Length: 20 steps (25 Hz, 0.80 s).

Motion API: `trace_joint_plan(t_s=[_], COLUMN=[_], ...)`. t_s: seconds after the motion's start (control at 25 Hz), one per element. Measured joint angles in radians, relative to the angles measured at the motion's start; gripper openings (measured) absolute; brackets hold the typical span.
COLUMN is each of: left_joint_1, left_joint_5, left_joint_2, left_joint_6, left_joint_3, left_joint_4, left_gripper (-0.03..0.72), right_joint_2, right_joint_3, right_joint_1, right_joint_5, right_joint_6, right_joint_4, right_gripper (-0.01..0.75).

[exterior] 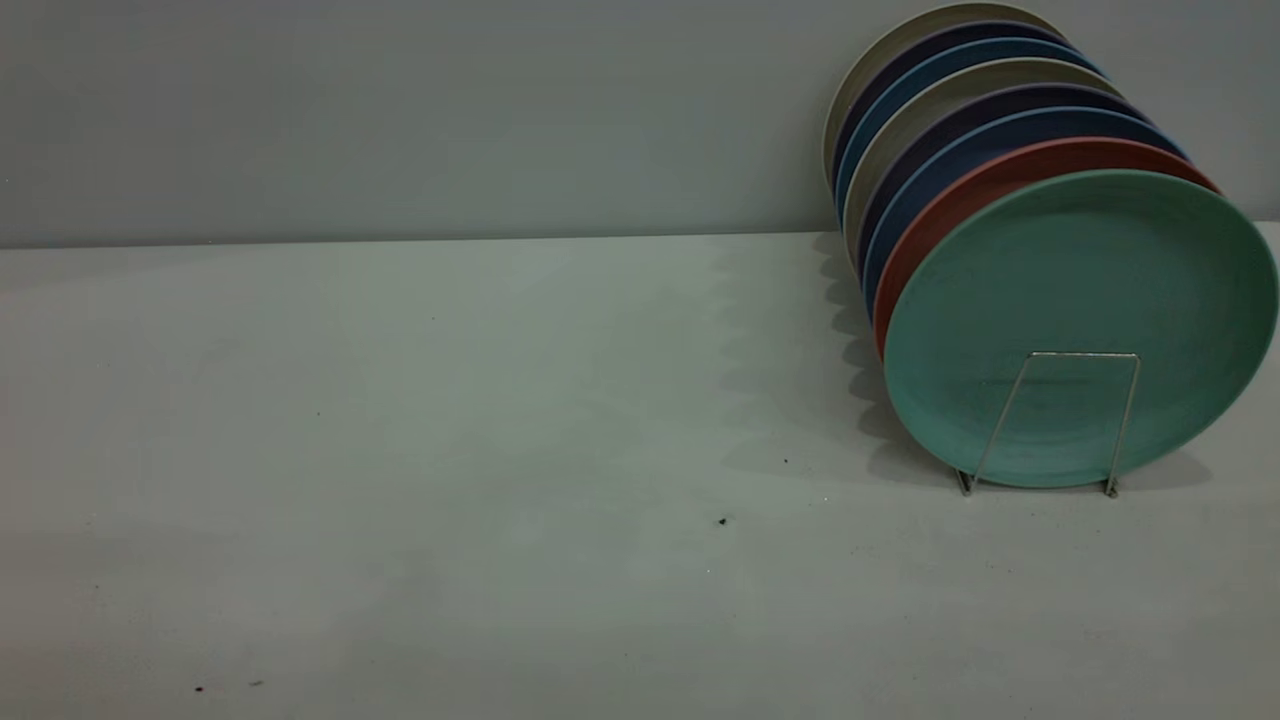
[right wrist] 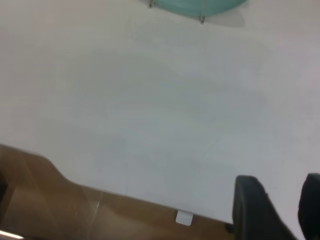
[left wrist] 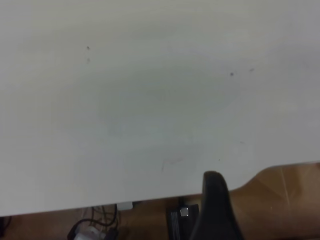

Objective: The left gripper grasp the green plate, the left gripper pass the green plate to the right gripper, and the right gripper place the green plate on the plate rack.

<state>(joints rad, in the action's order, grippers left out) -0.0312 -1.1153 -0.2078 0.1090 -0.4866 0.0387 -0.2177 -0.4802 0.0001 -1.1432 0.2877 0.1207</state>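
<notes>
The green plate (exterior: 1080, 300) stands upright at the front of the plate rack (exterior: 1000, 420), at the table's right, leaning against the plates behind it. A wire loop of the rack crosses its lower face. No gripper touches the plate. Neither arm shows in the exterior view. My right gripper (right wrist: 280, 178) hangs open over the table's near edge, far from the green plate (right wrist: 200, 4), with nothing between its fingers. My left gripper (left wrist: 215, 210) is over the table's edge with only bare table ahead of it.
Behind the green plate stand a salmon-pink plate (exterior: 960, 200) and several blue-rimmed and grey plates (exterior: 930, 90). The white table (exterior: 450, 450) meets a grey wall at the back. Past the table's edge are brown floor (left wrist: 280, 200) and cables (left wrist: 95, 227).
</notes>
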Motion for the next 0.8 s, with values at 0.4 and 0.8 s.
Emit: trace_joint_plan(t_s=[0.4, 0.8], left_joint_1=[0.008, 0.017], left_joint_5=[-0.002, -0.009], left_joint_2=[0.13, 0.182], left_joint_6=[-0.04, -0.047], left_joint_3=[0.0, 0.0], left_joint_4=[-0.017, -0.018], left_gripper=[0.563, 0.563], right_joint_2=[0.0, 0.0], right_joint_3=[0.0, 0.0], right_joint_1=[0.0, 0.0], right_joint_5=[0.001, 0.001], right_joint_6=[0.0, -0.001], right_joint_4=[0.0, 0.0], right_gripper=[0.239, 0.239])
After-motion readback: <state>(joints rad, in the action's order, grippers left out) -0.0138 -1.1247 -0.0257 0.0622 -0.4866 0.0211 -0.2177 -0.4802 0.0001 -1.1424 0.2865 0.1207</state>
